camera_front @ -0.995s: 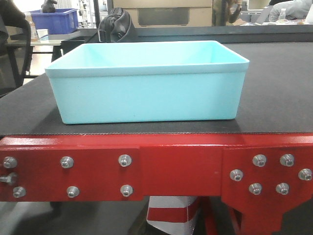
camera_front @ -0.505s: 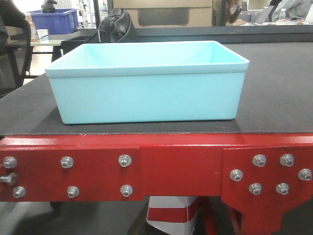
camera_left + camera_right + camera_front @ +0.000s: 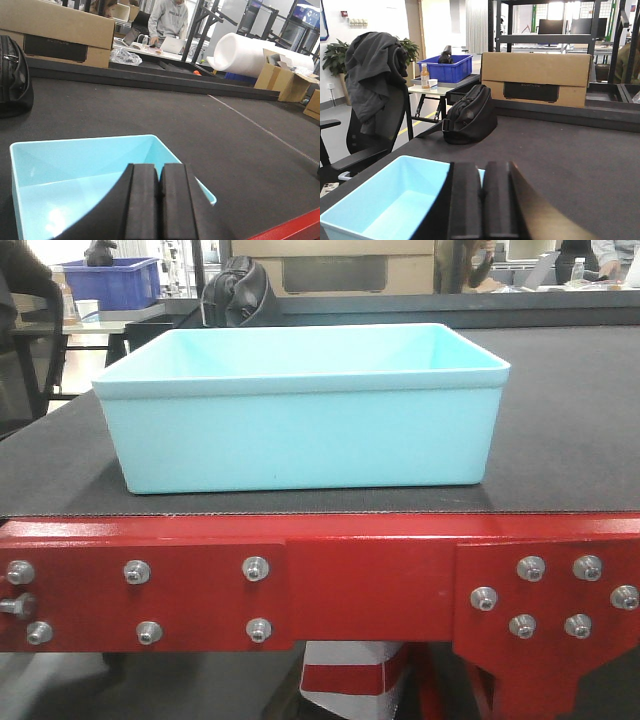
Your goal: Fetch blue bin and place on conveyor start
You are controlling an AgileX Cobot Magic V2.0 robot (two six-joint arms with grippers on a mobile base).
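We see the blue bin (image 3: 300,410) resting upright on the dark belt (image 3: 570,430), close to its near edge, just behind the red frame (image 3: 370,580) with its silver bolts (image 3: 256,567). So it sits at the conveyor start (image 3: 560,502), nearer the left corner of that end than the right. The bin looks empty inside.

Our left gripper (image 3: 159,200) hangs above the bin's near side with its two black pads pressed together, holding nothing. Our right gripper (image 3: 481,200) is likewise closed on itself, pads touching, above the bin's rim at the other side.

Farther back on the belt lies a black bag (image 3: 470,115), and behind it a long cardboard box (image 3: 536,77). Off the belt's left side stands a chair with a dark jacket (image 3: 375,75).
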